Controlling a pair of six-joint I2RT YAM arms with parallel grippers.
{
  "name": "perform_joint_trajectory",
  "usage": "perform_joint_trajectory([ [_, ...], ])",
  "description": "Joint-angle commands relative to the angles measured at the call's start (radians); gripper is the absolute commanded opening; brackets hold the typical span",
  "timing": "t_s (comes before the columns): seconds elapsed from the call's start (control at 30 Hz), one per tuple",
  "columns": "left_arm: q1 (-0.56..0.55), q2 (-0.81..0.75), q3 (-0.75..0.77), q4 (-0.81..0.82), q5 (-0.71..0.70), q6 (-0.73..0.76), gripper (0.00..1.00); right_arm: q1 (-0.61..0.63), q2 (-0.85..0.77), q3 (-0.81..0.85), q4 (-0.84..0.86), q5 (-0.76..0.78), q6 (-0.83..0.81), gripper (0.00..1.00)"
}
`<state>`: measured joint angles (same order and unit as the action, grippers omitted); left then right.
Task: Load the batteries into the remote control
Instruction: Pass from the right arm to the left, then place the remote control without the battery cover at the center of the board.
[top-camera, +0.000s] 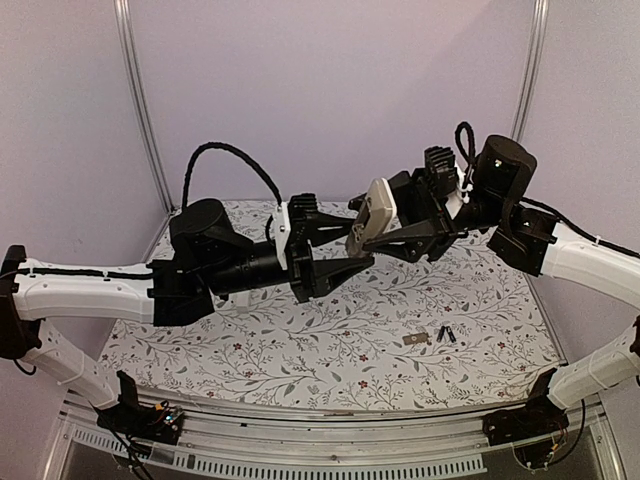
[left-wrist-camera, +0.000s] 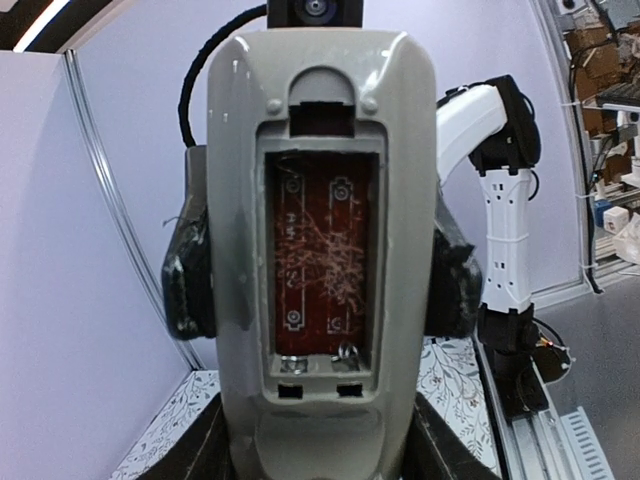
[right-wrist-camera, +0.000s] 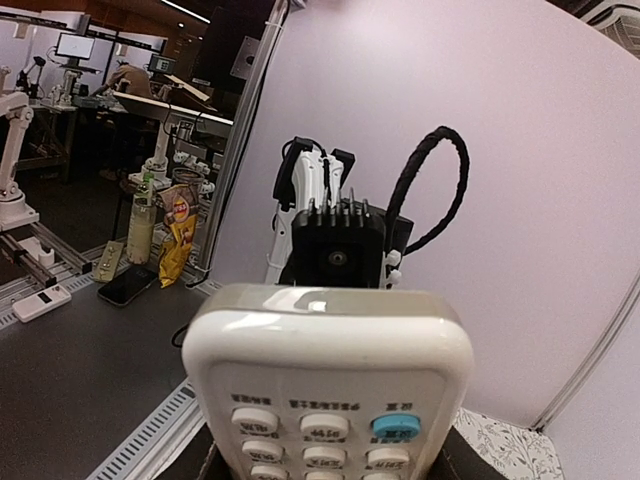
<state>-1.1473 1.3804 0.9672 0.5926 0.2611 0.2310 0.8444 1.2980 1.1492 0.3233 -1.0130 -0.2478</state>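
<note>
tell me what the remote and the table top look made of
Remote: pale grey moulded plastic, smooth with a slight sheen, judging by the rounded, seamless shell and its soft highlights. Table top: a matte printed covering, cloth or vinyl, going by the flat floral pattern; which of the two is unclear.

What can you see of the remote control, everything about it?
The remote control is a pale grey-white plastic handset held in the air above the patterned table. Its front carries white buttons and one blue button. Its back has no cover: the open battery compartment is empty, showing a scratched reddish floor and metal springs at the lower end. The right pincer grips its sides; the left pincer flanks its lower end, contact unclear.
</note>
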Motion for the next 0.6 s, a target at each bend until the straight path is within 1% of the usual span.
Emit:
perform_joint_trajectory([
  [0.0, -0.014, -0.018, -0.016, 0.017, -0.015, -0.039, 0.0, 0.004, 0.002, -0.002, 0.001, 0.057, -0.007, 0.25],
  [0.07, -0.014, -0.034, -0.027, -0.009, -0.045, -0.054, 0.0, 0.005, -0.009, -0.007, -0.02, 0.107, -0.006, 0.51],
  [0.1, -0.014, -0.044, -0.033, -0.035, -0.066, -0.057, 0.0, 0.003, -0.015, -0.007, -0.04, 0.133, -0.007, 0.68],
  [0.13, -0.013, -0.054, -0.037, -0.069, -0.091, -0.061, 0.0, 0.002, -0.023, -0.002, -0.064, 0.162, -0.007, 0.88],
  [0.17, -0.012, -0.064, -0.04, -0.111, -0.126, -0.065, 0.0, 0.0, -0.03, 0.002, -0.093, 0.189, -0.011, 0.98],
  [0.27, -0.006, -0.096, -0.052, -0.266, -0.237, -0.077, 0.0, -0.018, -0.058, 0.012, -0.173, 0.282, -0.008, 0.99],
  [0.4, 0.005, -0.11, -0.065, -0.532, -0.354, -0.089, 0.0, -0.061, -0.104, 0.019, -0.254, 0.394, 0.046, 0.99],
  [0.5, 0.006, -0.078, -0.058, -0.72, -0.391, -0.087, 0.0, -0.09, -0.132, 0.031, -0.314, 0.512, 0.097, 0.99],
  [0.57, 0.005, -0.042, -0.049, -0.814, -0.374, -0.076, 0.0, -0.101, -0.137, 0.042, -0.371, 0.623, 0.147, 0.99],
])
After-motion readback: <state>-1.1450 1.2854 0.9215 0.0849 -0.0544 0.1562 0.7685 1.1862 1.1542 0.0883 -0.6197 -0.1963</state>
